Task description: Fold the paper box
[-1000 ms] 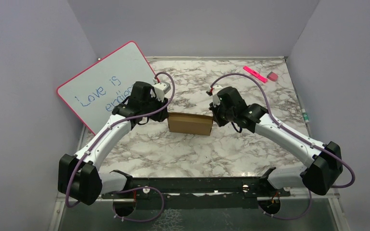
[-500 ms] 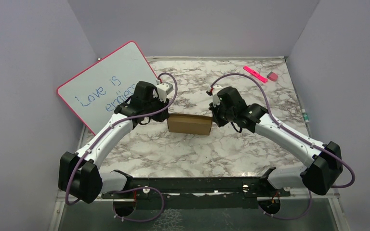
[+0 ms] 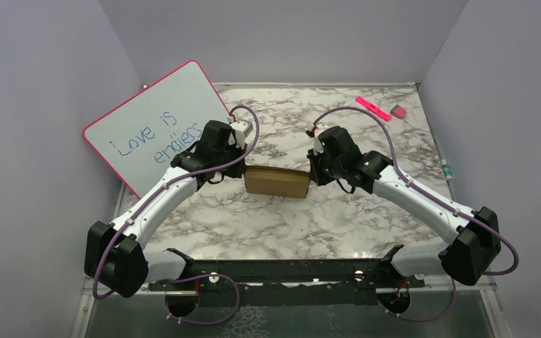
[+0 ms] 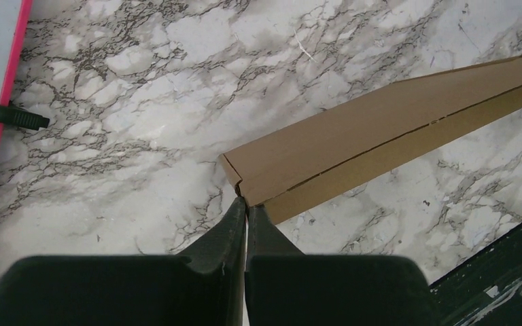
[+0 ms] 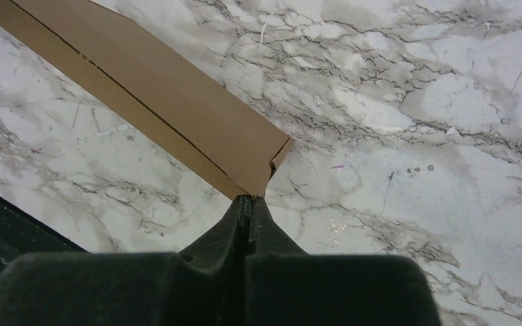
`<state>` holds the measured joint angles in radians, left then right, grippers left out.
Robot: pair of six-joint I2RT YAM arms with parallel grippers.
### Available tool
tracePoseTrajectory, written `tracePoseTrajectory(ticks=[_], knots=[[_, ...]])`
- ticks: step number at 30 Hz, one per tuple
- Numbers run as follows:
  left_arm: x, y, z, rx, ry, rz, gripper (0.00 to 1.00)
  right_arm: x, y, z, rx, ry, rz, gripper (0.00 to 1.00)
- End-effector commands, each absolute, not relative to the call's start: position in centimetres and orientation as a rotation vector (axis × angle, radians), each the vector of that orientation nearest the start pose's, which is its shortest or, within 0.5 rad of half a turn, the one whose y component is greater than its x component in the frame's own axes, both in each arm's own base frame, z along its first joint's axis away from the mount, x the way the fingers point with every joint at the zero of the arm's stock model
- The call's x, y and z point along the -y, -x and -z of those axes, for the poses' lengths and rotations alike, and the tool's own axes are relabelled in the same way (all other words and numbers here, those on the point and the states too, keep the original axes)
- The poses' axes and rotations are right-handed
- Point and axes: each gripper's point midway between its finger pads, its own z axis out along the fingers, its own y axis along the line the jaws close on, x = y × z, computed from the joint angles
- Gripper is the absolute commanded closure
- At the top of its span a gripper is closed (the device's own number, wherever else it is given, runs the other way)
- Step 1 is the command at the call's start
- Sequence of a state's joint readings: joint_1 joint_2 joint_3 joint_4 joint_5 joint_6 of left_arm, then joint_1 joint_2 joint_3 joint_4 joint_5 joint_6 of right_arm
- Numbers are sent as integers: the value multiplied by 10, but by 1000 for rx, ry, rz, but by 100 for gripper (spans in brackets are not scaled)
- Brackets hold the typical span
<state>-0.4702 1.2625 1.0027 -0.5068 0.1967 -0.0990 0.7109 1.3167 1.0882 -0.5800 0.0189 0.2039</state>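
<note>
The paper box is a flat, closed brown cardboard mailer lying mid-table between the two arms. My left gripper is shut, its tips touching the box's left end; in the left wrist view the closed tips meet the near corner of the box. My right gripper is shut, its tips against the box's right end; in the right wrist view the closed tips touch the end of the box. A corner of the box shows between each pair of fingers.
A pink-framed whiteboard with blue writing leans at the back left, its edge and a black clip in the left wrist view. A pink marker and pink eraser lie back right. A black rail runs along the near edge.
My left wrist has shifted slightly right, toward the box's left end. The box and the right gripper have barely moved.
</note>
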Motion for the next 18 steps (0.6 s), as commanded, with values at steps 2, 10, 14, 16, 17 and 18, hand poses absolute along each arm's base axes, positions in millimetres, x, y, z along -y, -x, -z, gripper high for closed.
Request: tracePoseTrajectory(ticks=[2, 10, 14, 16, 17, 18], knots=[[201, -288, -174, -2303, -421, 548, 100, -249, -255, -162, -2433, 462, -518, 99], [205, -288, -184, -2284, -383, 558, 100, -250, -255, -163, -2525, 286, -515, 99], [206, -285, -180, -2297, -377, 565, 100, -248, -258, -171, -2515, 211, -507, 99], [206, -283, -176, -2305, -378, 566, 100, -250, -260, -174, -2503, 192, -524, 99], [206, -283, -176, -2307, -380, 563, 100, -251, -261, -175, -2499, 188, -524, 99], [206, -283, -175, -2309, -381, 561, 100, -251, -263, -176, -2502, 179, -516, 99]])
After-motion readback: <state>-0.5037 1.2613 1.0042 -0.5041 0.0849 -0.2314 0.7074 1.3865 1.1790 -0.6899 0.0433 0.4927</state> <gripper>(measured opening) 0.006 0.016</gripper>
